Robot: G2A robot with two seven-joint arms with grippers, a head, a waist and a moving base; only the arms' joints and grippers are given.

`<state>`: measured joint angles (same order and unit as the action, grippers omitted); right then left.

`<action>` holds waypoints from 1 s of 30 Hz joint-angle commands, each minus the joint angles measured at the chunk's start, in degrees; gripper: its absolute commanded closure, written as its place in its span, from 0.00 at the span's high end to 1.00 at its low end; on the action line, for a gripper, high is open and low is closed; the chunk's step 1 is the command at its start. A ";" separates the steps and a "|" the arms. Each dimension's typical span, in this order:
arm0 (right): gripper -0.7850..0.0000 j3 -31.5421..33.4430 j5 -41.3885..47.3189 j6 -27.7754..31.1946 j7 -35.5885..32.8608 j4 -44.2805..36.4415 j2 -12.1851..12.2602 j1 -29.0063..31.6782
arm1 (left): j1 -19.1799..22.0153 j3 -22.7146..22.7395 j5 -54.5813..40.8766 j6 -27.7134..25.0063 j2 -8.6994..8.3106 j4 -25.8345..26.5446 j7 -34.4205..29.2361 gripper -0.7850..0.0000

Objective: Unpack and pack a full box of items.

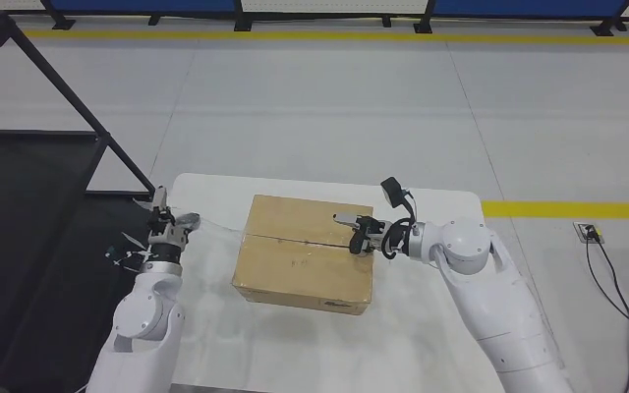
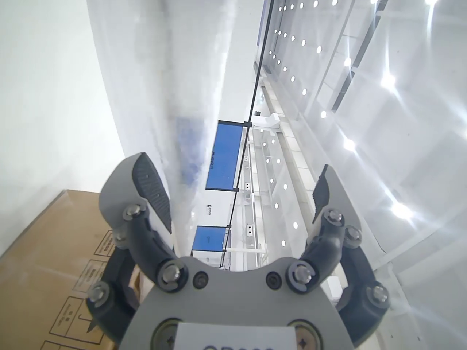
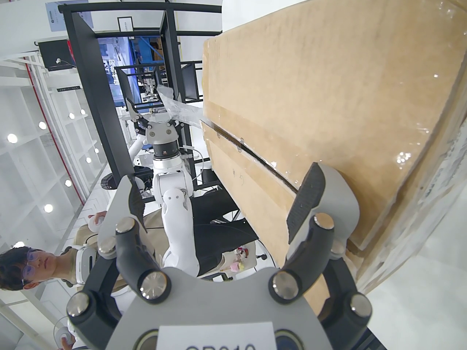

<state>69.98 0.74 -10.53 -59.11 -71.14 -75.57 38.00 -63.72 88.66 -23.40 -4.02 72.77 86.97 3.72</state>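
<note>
A closed brown cardboard box [image 1: 301,260] lies in the middle of the white table [image 1: 432,324]. Its top flaps meet at a seam [image 3: 248,151] that gapes slightly. My right gripper [image 1: 356,234] is open at the box's right end, with one fingertip [image 3: 306,198] resting on the top by the seam. My left gripper [image 1: 162,209] stands off the box's left end, pointing upward and open. A clear strip of tape [image 1: 216,228] stretches from the seam's left end to it. In the left wrist view the tape [image 2: 175,92] runs along one finger pad [image 2: 153,191], and the box [image 2: 43,256] is beside it.
A black metal frame [image 1: 59,88] and a dark panel stand off the table's left edge, close behind the left arm. Bare table shows in front of the box and to its right. Beyond the table is open floor with a yellow line [image 1: 550,209].
</note>
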 commanded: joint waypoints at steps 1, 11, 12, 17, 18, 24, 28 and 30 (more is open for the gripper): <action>1.00 0.00 0.00 0.00 0.00 0.00 0.00 0.00 | -0.42 0.42 0.50 0.07 0.00 0.59 0.56 1.00; 1.00 0.00 0.00 0.00 0.00 0.00 0.00 0.00 | -1.18 1.93 1.78 -0.39 0.06 3.49 1.24 1.00; 1.00 0.00 0.00 0.00 0.00 0.00 0.00 0.00 | -1.28 1.94 2.19 -0.65 0.07 3.99 1.32 1.00; 1.00 0.00 0.00 0.00 0.00 0.00 0.00 0.00 | -2.35 1.91 3.96 -1.90 0.16 7.57 1.46 1.00; 1.00 0.00 0.00 0.00 0.00 0.00 0.00 0.00 | -2.61 1.78 4.32 -2.09 0.18 8.39 1.40 1.00; 1.00 0.00 0.00 0.00 0.00 0.00 0.00 0.00 | -3.50 0.47 8.64 -3.23 0.35 12.18 2.01 1.00; 1.00 0.00 0.00 0.00 0.00 0.00 0.00 0.00 | -3.63 -0.72 10.78 -3.61 0.51 13.65 1.97 1.00; 1.00 -0.06 0.22 0.39 1.07 -0.64 0.01 0.88 | -3.62 -1.31 11.23 -3.65 0.61 14.20 1.74 1.00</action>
<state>69.96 0.83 -10.38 -58.75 -71.38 -75.57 38.31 -67.35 87.62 -12.32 -7.67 73.34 100.95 5.57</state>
